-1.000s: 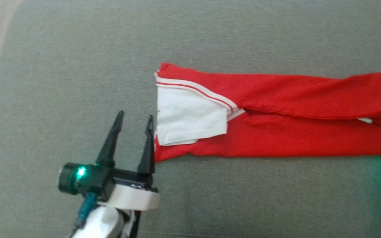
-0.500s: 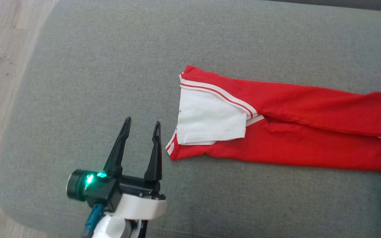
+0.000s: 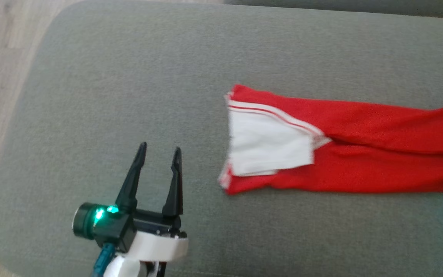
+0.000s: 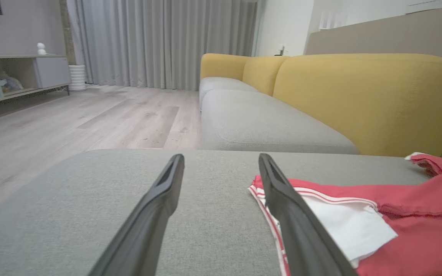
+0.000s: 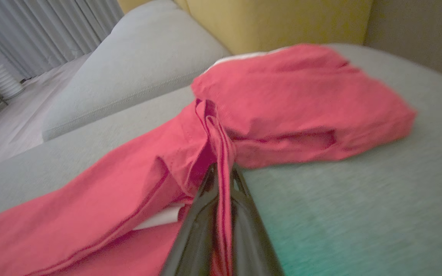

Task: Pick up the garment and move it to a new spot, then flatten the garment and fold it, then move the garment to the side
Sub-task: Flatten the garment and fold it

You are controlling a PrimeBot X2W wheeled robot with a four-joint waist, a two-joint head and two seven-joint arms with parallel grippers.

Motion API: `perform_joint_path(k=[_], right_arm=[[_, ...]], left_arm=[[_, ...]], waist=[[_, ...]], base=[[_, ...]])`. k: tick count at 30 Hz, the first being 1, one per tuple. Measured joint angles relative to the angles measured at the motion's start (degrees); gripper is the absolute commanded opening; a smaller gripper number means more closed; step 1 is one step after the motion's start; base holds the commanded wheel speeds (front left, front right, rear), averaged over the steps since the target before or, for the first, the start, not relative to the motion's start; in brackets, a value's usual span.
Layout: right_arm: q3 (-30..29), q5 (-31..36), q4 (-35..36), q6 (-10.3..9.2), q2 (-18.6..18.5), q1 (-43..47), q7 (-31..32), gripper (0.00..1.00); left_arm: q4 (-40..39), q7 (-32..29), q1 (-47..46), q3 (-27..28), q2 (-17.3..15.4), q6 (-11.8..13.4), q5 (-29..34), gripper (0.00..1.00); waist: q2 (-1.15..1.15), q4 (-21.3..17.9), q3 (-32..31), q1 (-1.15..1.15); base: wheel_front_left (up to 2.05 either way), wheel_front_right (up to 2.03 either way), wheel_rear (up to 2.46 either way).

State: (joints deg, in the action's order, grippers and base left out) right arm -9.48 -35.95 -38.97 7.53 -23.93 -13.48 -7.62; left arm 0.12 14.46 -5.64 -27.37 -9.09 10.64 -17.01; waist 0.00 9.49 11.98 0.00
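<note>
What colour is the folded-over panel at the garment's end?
The panel is white, against the red garment; the head view shows it best.

Grey cushion (image 3: 129, 77), yellow sofa back (image 4: 359, 96), wooden floor (image 4: 71, 122), grey curtains (image 4: 159, 42)

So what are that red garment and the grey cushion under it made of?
Garment: probably a thin, soft knit, cotton or a blend. It is matte red with a white panel, and it gathers into limp folds where the right gripper pinches it.
Cushion: seemingly a woven upholstery cloth, matte grey-green, with a fine speckled weave.
</note>
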Motion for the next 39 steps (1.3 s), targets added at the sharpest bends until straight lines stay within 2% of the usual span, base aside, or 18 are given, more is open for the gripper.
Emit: perform_joint_path(k=[3, 6, 13, 18, 24, 34, 35, 36, 39], right_arm=[[-0.54, -1.47, 2.53, 0.0, -2.67, 0.02, 0.93, 0.0], [0.63, -3.46, 7.83, 0.0, -1.75, -0.03, 2.47, 0.0], [6.6, -7.45, 25.82, 0.0, 5.97, 0.04, 6.27, 0.0], [12.16, -5.84, 32.72, 0.0, 11.31, 0.21, 9.15, 0.0], [19.25, -4.15, 32.94, 0.0, 16.44, 0.01, 11.61, 0.0], [26.7, -2.48, 24.29, 0.0, 19.41, -1.44, 10.0, 0.0], [27.13, -1.94, 22.99, 0.0, 19.7, -1.98, 9.36, 0.27], [27.72, -1.64, 21.7, 0.0, 19.79, -2.55, 8.89, 1.0], [30.17, -3.93, 20.8, 0.0, 19.76, -3.09, 6.83, 1.0]], left_arm=[[0.31, 0.0, 1.05, 0.54, 0.14, -0.64, 0.86, 1.0], [0.98, 0.0, 1.35, 1.55, 0.48, -1.18, 1.05, 1.0], [1.7, 0.0, 1.33, 1.57, 1.25, -2.6, 2.5, 1.0], [2.48, 0.0, 1.3, 1.72, 2.42, -3.18, 2.96, 1.0], [3.13, 0.0, 1.3, 2.49, 2.98, -3.79, 2.97, 1.0], [3.24, 0.0, 1.31, 3.46, 4.35, -4.95, 3.47, 1.0], [3.35, 0.0, 1.31, 3.52, 4.37, -5.12, 3.48, 1.0], [3.48, 0.0, 1.31, 3.56, 4.42, -5.14, 3.48, 1.0], [3.82, 0.0, 1.31, 3.71, 4.68, -5.17, 3.53, 1.0]], waist=[[0.0, -1.22, -0.18, 0.0], [0.0, -2.32, -0.54, 0.0], [0.0, -2.82, -1.43, 0.0], [0.0, -1.14, -1.33, 0.0], [0.0, 2.04, -1.04, 0.0], [0.0, 6.39, -0.2, 0.0], [0.0, 6.51, -0.24, 0.01], [0.0, 6.59, -0.36, 0.01], [0.0, 6.65, -1.01, 0.0]], base=[[0.0, 0.0, 0.0], [0.0, 0.0, 0.0], [0.0, 0.0, 0.0], [0.0, 0.0, 0.0], [0.0, 0.0, 0.0], [0.0, 0.0, 0.0], [0.0, 0.0, 0.0], [0.0, 0.0, 0.0], [0.0, 0.0, 0.0]])
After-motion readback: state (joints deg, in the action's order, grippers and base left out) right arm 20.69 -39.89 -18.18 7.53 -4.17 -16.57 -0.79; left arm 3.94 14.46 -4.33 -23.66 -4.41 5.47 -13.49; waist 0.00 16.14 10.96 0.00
